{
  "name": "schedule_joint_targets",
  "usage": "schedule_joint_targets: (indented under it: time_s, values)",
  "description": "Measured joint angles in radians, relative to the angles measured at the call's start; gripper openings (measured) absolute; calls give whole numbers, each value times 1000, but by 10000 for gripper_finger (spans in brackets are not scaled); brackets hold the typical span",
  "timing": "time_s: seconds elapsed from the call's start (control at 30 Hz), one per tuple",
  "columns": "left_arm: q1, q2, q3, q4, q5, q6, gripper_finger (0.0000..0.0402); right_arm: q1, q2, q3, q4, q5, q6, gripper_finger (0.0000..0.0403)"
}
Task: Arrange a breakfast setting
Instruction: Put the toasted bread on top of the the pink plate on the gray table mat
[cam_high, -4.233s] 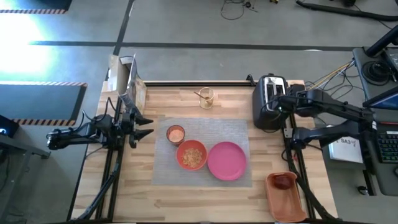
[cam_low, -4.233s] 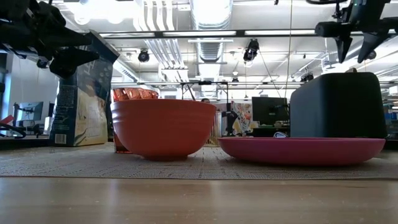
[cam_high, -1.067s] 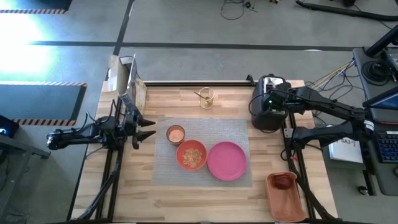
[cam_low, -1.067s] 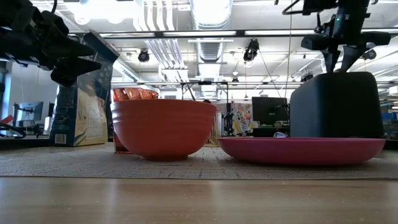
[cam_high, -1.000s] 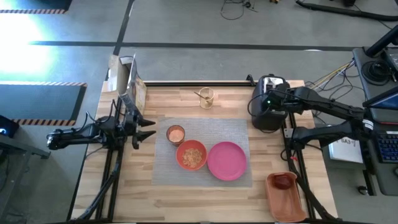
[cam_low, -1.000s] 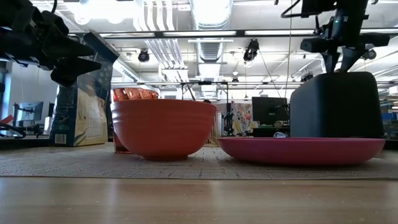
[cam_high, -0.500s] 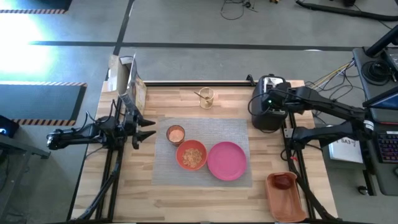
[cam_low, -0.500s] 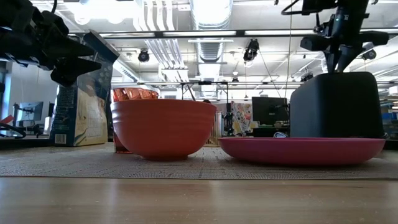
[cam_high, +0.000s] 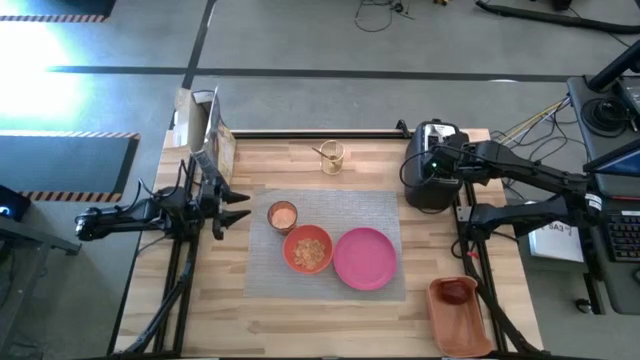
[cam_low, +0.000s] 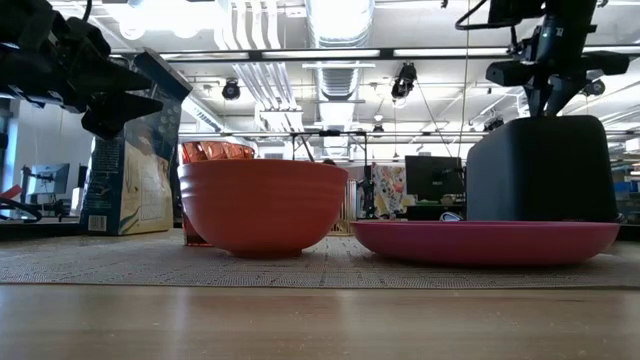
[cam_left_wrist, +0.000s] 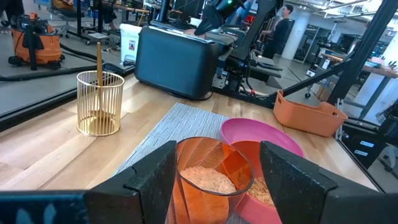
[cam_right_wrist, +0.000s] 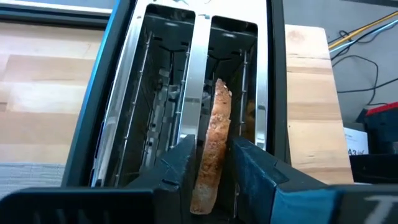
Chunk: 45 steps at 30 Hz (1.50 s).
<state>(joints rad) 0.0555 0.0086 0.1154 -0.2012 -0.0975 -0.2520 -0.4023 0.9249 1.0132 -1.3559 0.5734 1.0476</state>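
A grey placemat (cam_high: 325, 240) lies mid-table with the orange cup (cam_high: 283, 215), the orange bowl (cam_high: 308, 249) and the pink plate (cam_high: 364, 258) on it. My left gripper (cam_high: 240, 206) is open and empty, level, just left of the cup (cam_left_wrist: 208, 180). My right gripper (cam_high: 430, 166) points down into the black-and-silver toaster (cam_high: 432, 185) at the far right, closing on the brown toast slice (cam_right_wrist: 212, 149), which stands in one slot. The gold spoon (cam_high: 326, 152) stands in a gold wire holder. The red apple (cam_high: 455, 292) lies in the orange tray. My right gripper is closing on the toast slice's two flat faces near its top edge (cam_right_wrist: 208, 177) with its two fingers (cam_right_wrist: 180, 165). The fingers come from above, pointing down. The slice stands upright on edge, its lower part inside the toaster's slot (cam_right_wrist: 233, 81).
A cereal box (cam_high: 205, 130) stands at the far left corner, behind my left gripper. The gold wire holder (cam_high: 332, 157) stands at the far edge. The orange tray (cam_high: 460, 320) sits at the near right. The toaster's second slot (cam_right_wrist: 165, 93) holds nothing.
My right gripper has stayed over the toaster, and in the low view its fingers have drawn closer together around the toast slice.
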Motion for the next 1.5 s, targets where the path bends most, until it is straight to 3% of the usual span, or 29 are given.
schedule_joint_targets:
  time_s: [0.33, 1.17, 1.5]
  values:
    - [0, 0, 0, 0, 0, 0, 212, -1, 0, -3, 1, 5, 7, 58]
    - [0, 0, 0, 0, 0, 0, 212, 0, -1, -3, 0, 6, -17, 29]
    - [0, 0, 0, 0, 0, -16, 212, -1, -7, 110, -2, 57, -72, 28]
